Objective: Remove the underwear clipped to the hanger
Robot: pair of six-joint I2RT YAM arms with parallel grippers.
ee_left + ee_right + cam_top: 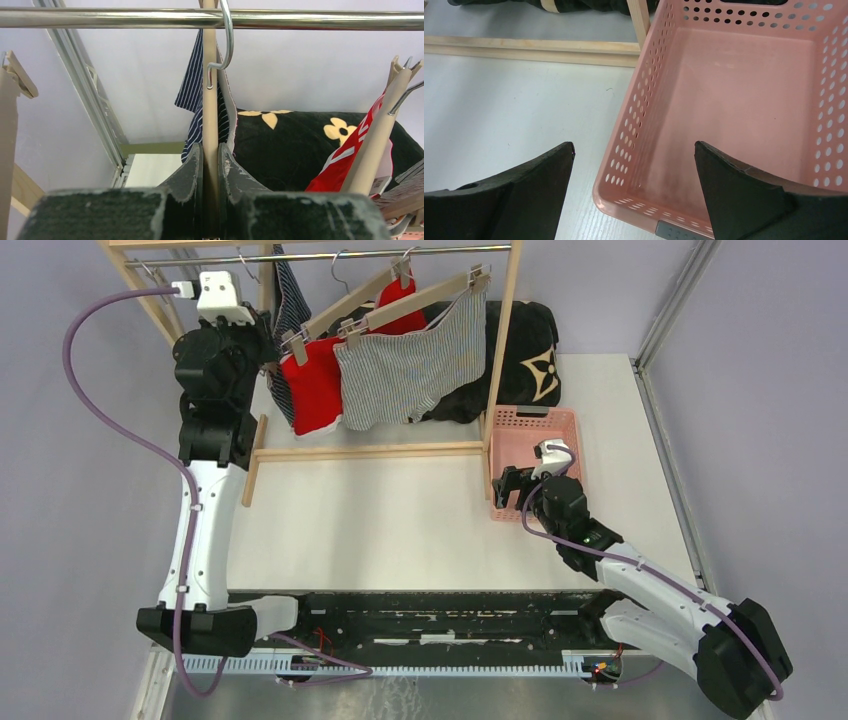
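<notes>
The left gripper (210, 165) is clamped on the wooden hanger (210, 100) of the navy pair (192, 85), which hangs clipped below the rail (125, 18). A pull may lift the hook off the rail with the cloth left clipped. The red pair (312, 390) and pinstriped pair (410, 365), clipped alongside, could be knocked. The right gripper (634, 146) is held open over the basket (634, 115), well apart from the left gripper, so a freed pair could be dropped unsupported.

White-and-black left arm (200, 530) and right arm (655, 585), mauve cables (95, 390), scuffed black claw fingers (186, 175).
</notes>
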